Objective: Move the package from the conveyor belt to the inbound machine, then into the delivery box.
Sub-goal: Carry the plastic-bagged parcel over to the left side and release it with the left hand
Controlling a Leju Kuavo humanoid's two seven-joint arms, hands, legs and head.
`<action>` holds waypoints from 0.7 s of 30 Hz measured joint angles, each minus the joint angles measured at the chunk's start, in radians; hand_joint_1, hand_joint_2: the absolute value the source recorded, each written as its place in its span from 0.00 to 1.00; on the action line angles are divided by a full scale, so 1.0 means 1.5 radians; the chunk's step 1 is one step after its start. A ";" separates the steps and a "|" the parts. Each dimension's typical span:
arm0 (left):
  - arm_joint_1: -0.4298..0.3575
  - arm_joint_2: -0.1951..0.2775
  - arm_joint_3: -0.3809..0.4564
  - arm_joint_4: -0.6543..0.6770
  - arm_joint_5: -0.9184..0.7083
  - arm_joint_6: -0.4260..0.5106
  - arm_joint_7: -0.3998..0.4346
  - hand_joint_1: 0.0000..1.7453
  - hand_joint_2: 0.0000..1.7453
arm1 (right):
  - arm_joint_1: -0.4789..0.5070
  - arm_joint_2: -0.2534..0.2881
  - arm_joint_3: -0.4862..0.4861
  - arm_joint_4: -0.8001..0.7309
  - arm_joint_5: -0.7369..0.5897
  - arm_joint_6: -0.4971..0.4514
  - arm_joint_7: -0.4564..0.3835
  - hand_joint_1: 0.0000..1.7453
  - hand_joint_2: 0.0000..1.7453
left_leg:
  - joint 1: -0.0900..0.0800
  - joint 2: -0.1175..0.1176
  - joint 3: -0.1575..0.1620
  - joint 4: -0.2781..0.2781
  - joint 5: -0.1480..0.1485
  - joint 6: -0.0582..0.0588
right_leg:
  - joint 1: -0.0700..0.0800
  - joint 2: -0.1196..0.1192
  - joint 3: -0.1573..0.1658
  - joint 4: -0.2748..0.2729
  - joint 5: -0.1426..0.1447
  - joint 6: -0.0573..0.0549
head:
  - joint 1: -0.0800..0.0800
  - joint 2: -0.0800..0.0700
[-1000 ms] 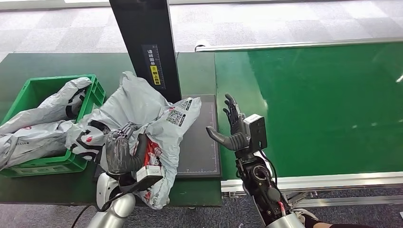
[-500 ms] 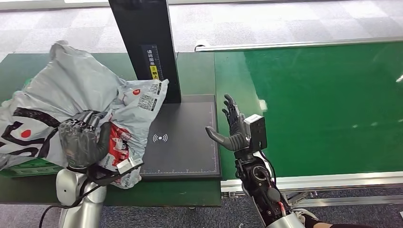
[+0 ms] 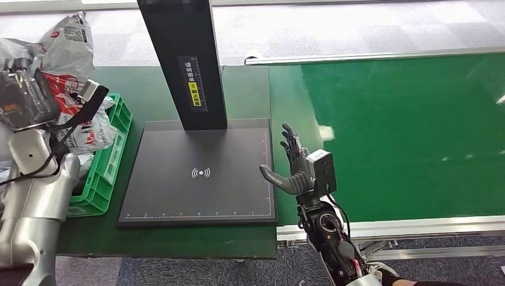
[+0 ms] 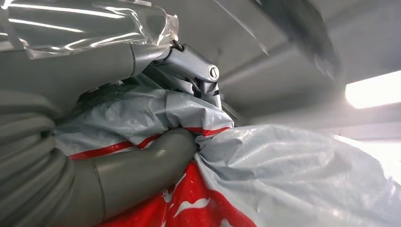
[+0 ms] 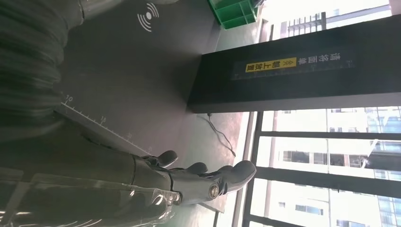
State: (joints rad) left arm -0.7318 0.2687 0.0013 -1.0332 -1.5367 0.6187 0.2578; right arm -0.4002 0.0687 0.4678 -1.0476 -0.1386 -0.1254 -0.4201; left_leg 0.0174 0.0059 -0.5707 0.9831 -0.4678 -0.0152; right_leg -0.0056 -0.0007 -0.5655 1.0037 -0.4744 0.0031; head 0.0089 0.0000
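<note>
While the left hand point(image 3: 24, 98), fingers clenched on the package point(image 3: 68, 44), holds it above the green delivery box point(image 3: 110, 161), the drop lies straight down; right hand point(image 3: 292, 167) spread, idle.

Grey carpet tiles point(image 3: 357, 30) cover the floor beyond a dark green table point(image 3: 149, 83). Tall windows point(image 5: 331, 161) with dark frames let in bright daylight, showing buildings outside.

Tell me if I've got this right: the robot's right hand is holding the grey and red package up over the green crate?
Not quite: the left hand holds the package above the crate, as the head view shows. The right hand is open beside the scanner pad.
</note>
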 joint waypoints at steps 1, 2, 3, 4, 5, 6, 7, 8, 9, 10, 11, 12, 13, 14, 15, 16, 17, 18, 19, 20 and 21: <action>-0.030 0.013 -0.006 0.053 0.000 -0.020 0.005 1.00 1.00 | 0.002 -0.002 0.000 -0.004 0.003 0.001 0.003 0.00 1.00 | 0.000 0.003 0.000 0.000 0.000 0.000 | 0.000 0.003 -0.001 0.000 0.001 0.000 | 0.000 0.000; -0.056 0.023 -0.010 0.102 -0.002 -0.047 0.014 1.00 1.00 | 0.005 -0.003 0.000 -0.007 0.005 0.002 0.006 0.00 1.00 | 0.000 0.005 0.000 0.000 0.000 0.000 | 0.000 0.005 -0.001 0.000 0.001 -0.001 | 0.000 0.000; -0.081 0.034 -0.016 0.147 -0.003 -0.083 0.028 1.00 1.00 | 0.006 -0.005 0.000 -0.009 0.009 0.004 0.009 0.00 1.00 | 0.000 0.007 0.000 0.000 0.000 0.000 | 0.000 0.006 -0.002 0.000 0.001 -0.001 | 0.000 0.000; -0.102 0.042 -0.021 0.188 -0.005 -0.122 0.043 1.00 1.00 | 0.008 -0.006 -0.001 -0.009 0.012 0.007 0.011 0.00 1.00 | 0.000 0.007 0.000 0.000 0.000 0.000 | 0.000 0.007 -0.002 0.000 0.002 -0.001 | 0.000 0.000; -0.121 0.050 -0.026 0.226 -0.005 -0.162 0.058 1.00 1.00 | 0.008 -0.007 -0.001 -0.010 0.016 0.010 0.012 0.00 1.00 | 0.000 0.008 0.000 0.000 0.000 0.000 | 0.000 0.007 -0.002 0.000 0.002 -0.001 | 0.000 0.000; -0.135 0.057 -0.031 0.260 -0.006 -0.199 0.069 1.00 1.00 | 0.008 -0.008 -0.001 -0.010 0.020 0.014 0.013 0.00 1.00 | 0.000 0.007 0.000 0.000 0.000 0.000 | 0.000 0.007 -0.003 0.000 0.002 -0.001 | 0.000 0.000; -0.146 0.064 -0.034 0.290 -0.006 -0.230 0.077 1.00 1.00 | 0.009 -0.008 -0.001 -0.010 0.024 0.018 0.013 0.00 1.00 | 0.000 0.007 -0.001 0.000 -0.001 -0.001 | 0.000 0.007 -0.003 0.000 0.001 -0.001 | 0.000 0.000; -0.154 0.072 -0.037 0.316 -0.006 -0.259 0.082 1.00 1.00 | 0.008 -0.008 -0.001 -0.010 0.026 0.021 0.013 0.00 1.00 | 0.000 0.007 -0.001 0.000 -0.001 -0.001 | 0.000 0.007 -0.003 0.000 0.001 -0.001 | 0.000 0.000; -0.159 0.079 -0.041 0.339 -0.006 -0.281 0.085 1.00 1.00 | 0.008 -0.008 -0.001 -0.010 0.028 0.023 0.013 0.00 1.00 | 0.000 0.007 -0.001 0.000 -0.001 -0.001 | 0.000 0.007 -0.003 0.000 0.001 -0.001 | 0.000 0.000; -0.162 0.085 -0.045 0.357 -0.007 -0.298 0.087 1.00 1.00 | 0.008 -0.008 -0.001 -0.010 0.030 0.025 0.013 0.00 1.00 | 0.000 0.007 -0.001 0.000 -0.001 -0.001 | 0.000 0.007 -0.004 0.000 0.001 -0.001 | 0.000 0.000; -0.164 0.091 -0.049 0.373 -0.007 -0.309 0.089 1.00 1.00 | 0.008 -0.008 -0.002 -0.010 0.030 0.026 0.013 0.00 1.00 | 0.000 0.007 -0.002 0.000 -0.001 -0.001 | 0.000 0.007 -0.004 0.000 0.001 -0.001 | 0.000 0.000; -0.166 0.095 -0.052 0.386 -0.007 -0.314 0.090 1.00 1.00 | 0.008 -0.008 -0.002 -0.010 0.031 0.026 0.013 0.00 1.00 | 0.000 0.007 -0.002 0.000 -0.001 -0.001 | 0.000 0.007 -0.004 0.000 0.001 -0.001 | 0.000 0.000; -0.167 0.098 -0.055 0.398 -0.007 -0.320 0.091 1.00 1.00 | 0.008 -0.008 -0.002 -0.010 0.031 0.026 0.013 0.00 1.00 | 0.000 0.007 -0.002 0.000 -0.001 -0.001 | 0.000 0.007 -0.005 0.000 0.001 -0.001 | 0.000 0.000; -0.170 0.101 -0.057 0.408 -0.006 -0.330 0.093 1.00 1.00 | 0.008 -0.008 -0.002 -0.010 0.032 0.027 0.013 0.00 1.00 | 0.000 0.007 -0.002 0.000 -0.001 -0.001 | 0.000 0.007 -0.005 0.000 0.001 -0.001 | 0.000 0.000; -0.174 0.103 -0.058 0.419 -0.006 -0.348 0.096 1.00 1.00 | 0.008 -0.008 -0.003 -0.010 0.034 0.029 0.013 0.00 1.00 | 0.000 0.007 -0.002 0.000 -0.001 -0.001 | 0.000 0.007 -0.005 0.000 0.001 -0.001 | 0.000 0.000; -0.177 0.106 -0.059 0.429 -0.005 -0.373 0.102 1.00 1.00 | 0.008 -0.008 -0.003 -0.010 0.035 0.031 0.013 0.00 1.00 | 0.000 0.007 -0.003 0.000 -0.001 -0.001 | 0.000 0.007 -0.004 0.000 0.001 -0.001 | 0.000 0.000; -0.179 0.108 -0.059 0.438 -0.004 -0.405 0.109 1.00 1.00 | 0.008 -0.007 -0.003 -0.010 0.038 0.034 0.013 0.00 1.00 | 0.000 0.007 -0.003 0.000 -0.001 -0.001 | 0.000 0.007 -0.004 0.000 0.001 -0.001 | 0.000 0.000; -0.180 0.111 -0.057 0.446 0.000 -0.440 0.117 1.00 1.00 | 0.008 -0.007 -0.004 -0.010 0.040 0.037 0.013 0.00 1.00 | 0.000 0.007 -0.003 0.000 -0.001 -0.001 | 0.000 0.007 -0.004 0.000 0.001 -0.001 | 0.000 0.000; -0.180 0.114 -0.054 0.454 0.005 -0.478 0.124 1.00 1.00 | 0.007 -0.006 -0.005 -0.010 0.043 0.039 0.013 0.00 1.00 | 0.000 0.007 -0.003 0.000 -0.001 -0.001 | 0.000 0.007 -0.004 0.000 0.001 -0.001 | 0.000 0.000; -0.179 0.117 -0.048 0.461 0.013 -0.513 0.129 1.00 1.00 | 0.007 -0.006 -0.006 -0.010 0.045 0.041 0.013 0.00 1.00 | 0.000 0.007 -0.003 0.000 -0.001 -0.001 | 0.000 0.007 -0.004 0.000 0.001 -0.001 | 0.000 0.000; -0.177 0.119 -0.040 0.467 0.023 -0.542 0.127 1.00 1.00 | 0.006 -0.006 -0.008 -0.010 0.048 0.043 0.013 0.00 1.00 | 0.000 0.007 -0.003 0.000 -0.001 -0.001 | 0.000 0.007 -0.005 0.000 0.001 -0.001 | 0.000 0.000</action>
State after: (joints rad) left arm -0.9978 0.4473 -0.0591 -0.3323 -1.5018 -0.1943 0.4485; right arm -0.3907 0.0599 0.4559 -1.0624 -0.0670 -0.0612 -0.4013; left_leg 0.0173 0.0170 -0.5748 0.9827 -0.4688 -0.0162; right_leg -0.0052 0.0097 -0.5722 1.0039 -0.4724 0.0015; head 0.0087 -0.0001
